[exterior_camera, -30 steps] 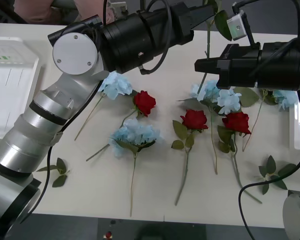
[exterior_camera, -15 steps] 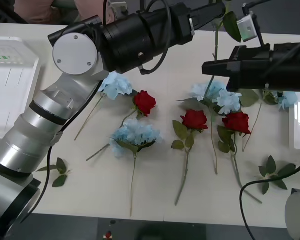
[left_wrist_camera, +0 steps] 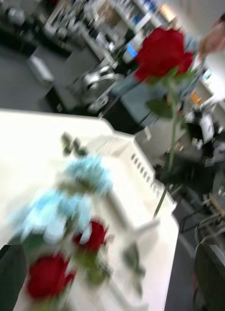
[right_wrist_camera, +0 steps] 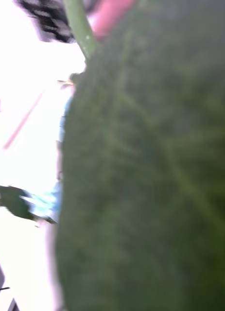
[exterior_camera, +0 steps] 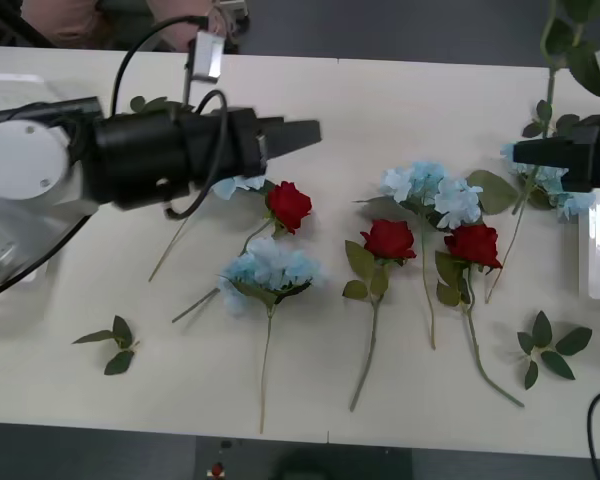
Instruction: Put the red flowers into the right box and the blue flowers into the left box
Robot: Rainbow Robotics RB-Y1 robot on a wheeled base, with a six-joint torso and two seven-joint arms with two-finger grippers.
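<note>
**Rose lifted at the right, left arm drawn back**

A white table [exterior_camera: 310, 100] is seen under scattered flowers, with a cluttered room blurred behind. 3 red flowers [exterior_camera: 389, 239] and several blue flowers [exterior_camera: 270, 268] lie at the centre. The right box [exterior_camera: 598, 245] is cut off at 3 o'clock. A raised rose [left_wrist_camera: 162, 53] is held above it on a stem [exterior_camera: 551, 60] by the right gripper [exterior_camera: 525, 152], apparently clamped on that stem, though a leaf blocks its wrist view. The left gripper [exterior_camera: 305, 132] is at 10 o'clock; its fingers are wide apart. Compared with 1 second earlier, the left arm has swung back leftward, and the right one has moved toward 2 o'clock.
</note>
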